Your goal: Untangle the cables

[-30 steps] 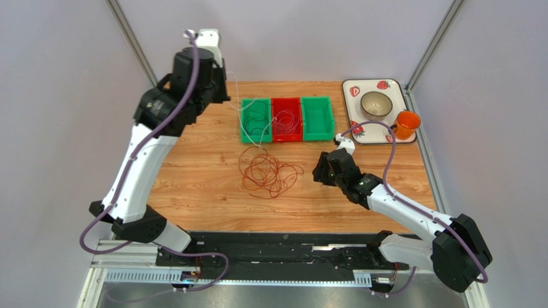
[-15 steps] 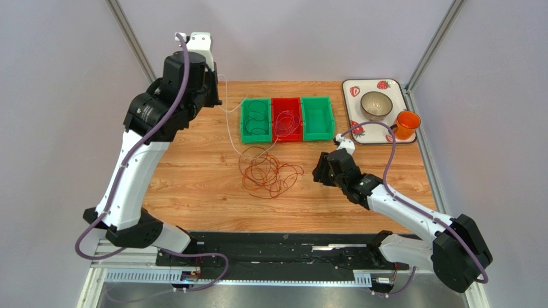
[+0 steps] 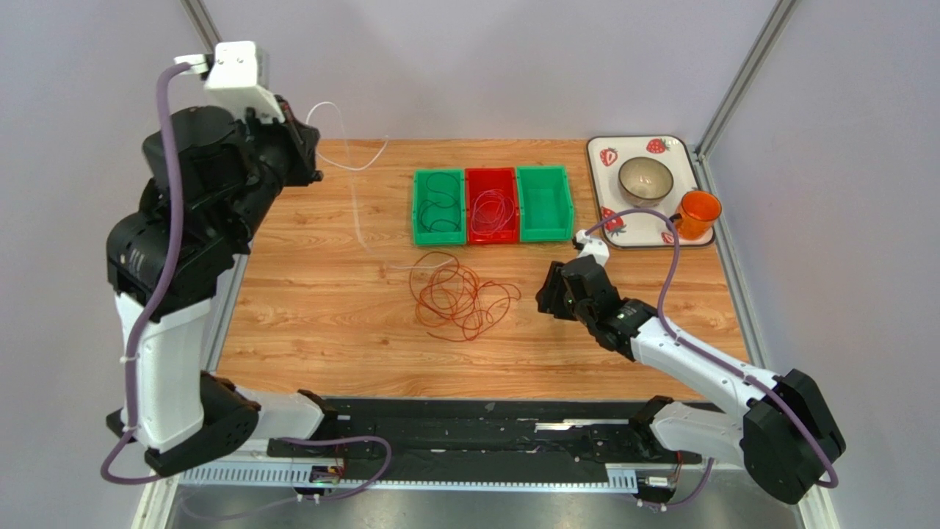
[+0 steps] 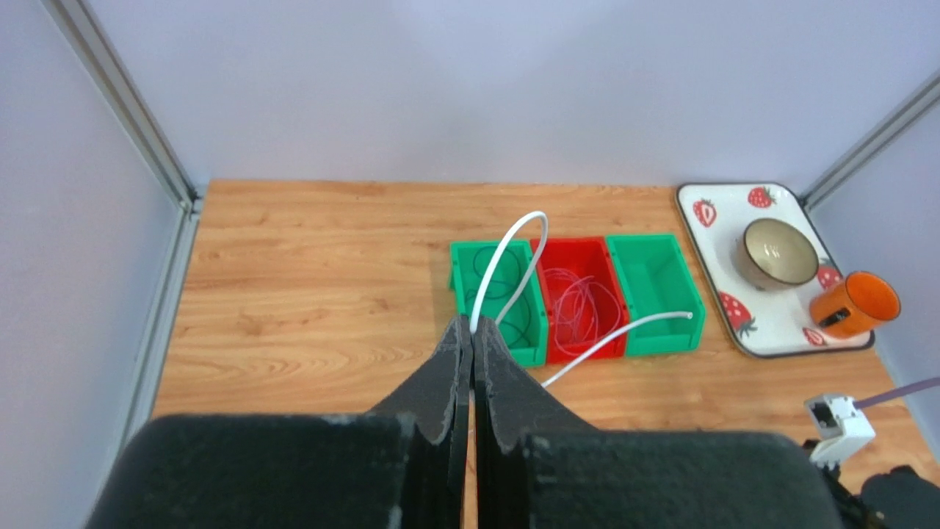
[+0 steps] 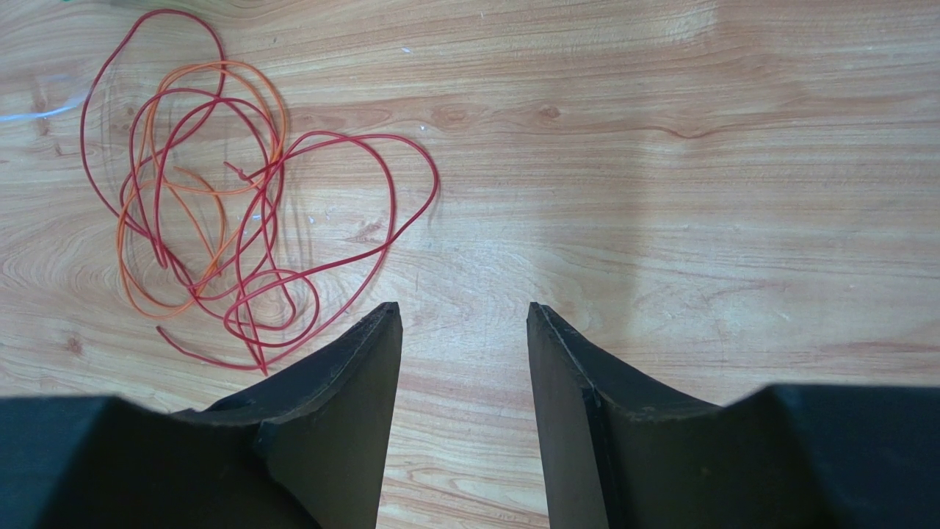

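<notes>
My left gripper (image 3: pixel 307 154) is raised high over the table's far left and is shut on a white cable (image 3: pixel 356 215). That cable arcs out of the fingertips (image 4: pixel 461 336) and trails down towards the table; in the left wrist view the white cable (image 4: pixel 499 248) loops over the bins. A tangle of red and orange cables (image 3: pixel 458 295) lies mid-table, also seen as the tangle (image 5: pixel 210 220) in the right wrist view. My right gripper (image 3: pixel 547 293) hovers low, just right of the tangle, open with bare wood between its jaws (image 5: pixel 461 314). A dark cable (image 3: pixel 439 205) lies in the left green bin.
Three bins stand in a row at the back: green bin (image 3: pixel 419 220), red bin (image 3: pixel 492 234) with thin pale wire, green bin (image 3: pixel 545 234). At the back right, a strawberry tray (image 3: pixel 601 154) carries a bowl (image 3: pixel 645 179) and an orange cup (image 3: pixel 697 212).
The left arm has risen and swung left, away from the bins, drawing the white cable up and out with it. The right arm and the red tangle have stayed put.
</notes>
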`<state>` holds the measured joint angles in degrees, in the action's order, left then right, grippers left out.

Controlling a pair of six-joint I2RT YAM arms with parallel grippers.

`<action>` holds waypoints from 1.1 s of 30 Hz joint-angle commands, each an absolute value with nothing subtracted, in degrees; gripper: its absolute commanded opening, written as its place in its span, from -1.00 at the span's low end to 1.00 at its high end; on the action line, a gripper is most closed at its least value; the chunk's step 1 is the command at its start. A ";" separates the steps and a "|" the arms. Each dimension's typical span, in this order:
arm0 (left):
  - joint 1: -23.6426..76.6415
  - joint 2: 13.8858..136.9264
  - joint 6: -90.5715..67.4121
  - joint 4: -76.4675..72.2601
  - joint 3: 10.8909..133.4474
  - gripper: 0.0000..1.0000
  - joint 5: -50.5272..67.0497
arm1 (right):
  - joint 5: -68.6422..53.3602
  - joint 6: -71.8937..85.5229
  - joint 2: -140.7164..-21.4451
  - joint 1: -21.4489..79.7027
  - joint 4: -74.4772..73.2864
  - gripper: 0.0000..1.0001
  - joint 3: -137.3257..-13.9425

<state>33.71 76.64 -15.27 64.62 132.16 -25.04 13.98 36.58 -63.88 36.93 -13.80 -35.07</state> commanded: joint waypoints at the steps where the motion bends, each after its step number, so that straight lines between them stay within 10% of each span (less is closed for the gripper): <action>1: 33.75 72.96 -9.33 50.23 123.69 -1.00 -24.89 | 14.15 36.04 -62.84 36.65 -11.25 -0.01 -35.07; 7: 32.35 75.05 -2.02 25.15 109.16 -1.00 -28.30 | 14.15 36.12 -61.79 36.56 -10.81 -0.01 -34.37; 22: 29.00 104.06 3.77 16.09 141.41 -1.00 -33.13 | 13.01 36.12 -60.38 35.77 -9.41 -0.01 -32.87; 33: 28.22 102.57 3.53 7.64 132.82 -1.00 -30.85 | 12.22 36.21 -59.59 34.98 -8.44 -0.02 -32.08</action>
